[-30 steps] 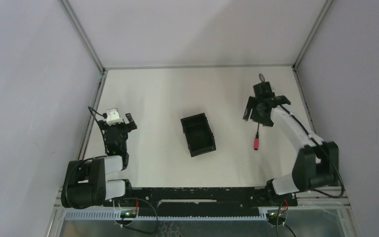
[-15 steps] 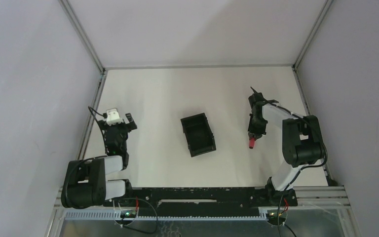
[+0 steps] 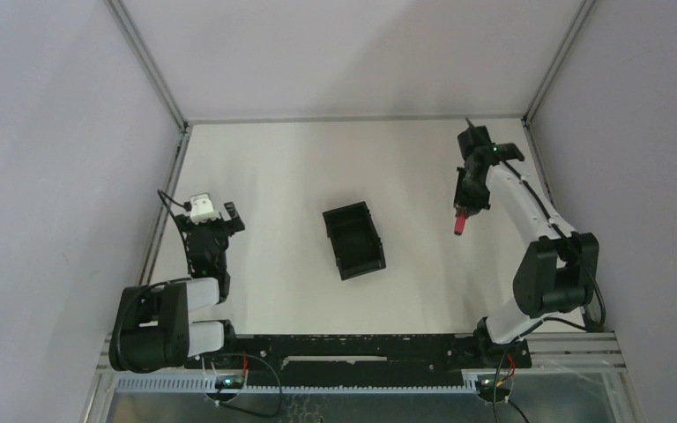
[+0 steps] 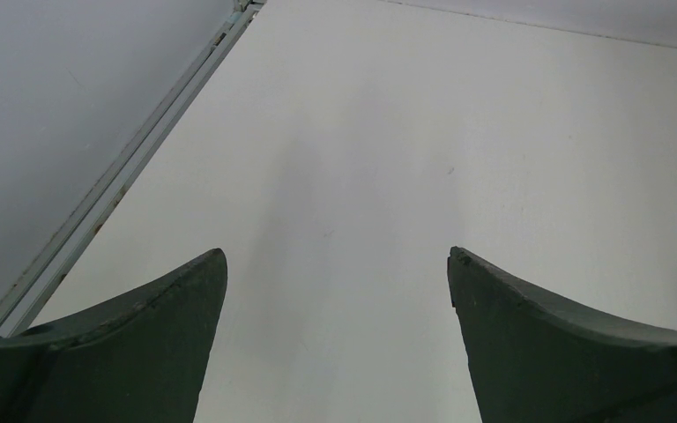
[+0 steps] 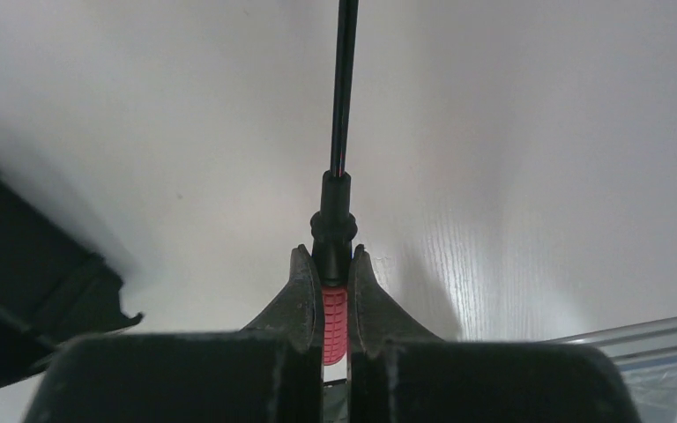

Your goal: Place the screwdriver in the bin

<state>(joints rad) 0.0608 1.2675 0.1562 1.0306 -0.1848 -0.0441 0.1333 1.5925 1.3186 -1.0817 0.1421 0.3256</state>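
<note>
— Two tools in shot: right tool point(image 5: 328, 264) clamped on screwdriver point(image 5: 333, 211) by red handle, out at 2 o'clock on table point(image 3: 273, 176).
— Left tool point(image 4: 336, 264) spread apart, gripping nothing; bin point(image 3: 332, 247) mid-table, well apart, at 9 o'clock from screwdriver.

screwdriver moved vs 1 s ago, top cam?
Yes. The screwdriver has shifted toward the far wall. It lay level with the near half of the bin and is now level with its far half, clamped in the right gripper.

Right arm point(image 3: 516, 198) stretched forward, right fingers point(image 5: 298, 295) clamped; left arm point(image 3: 201, 291) folded back, left fingers point(image 4: 141, 339) spread.
</note>
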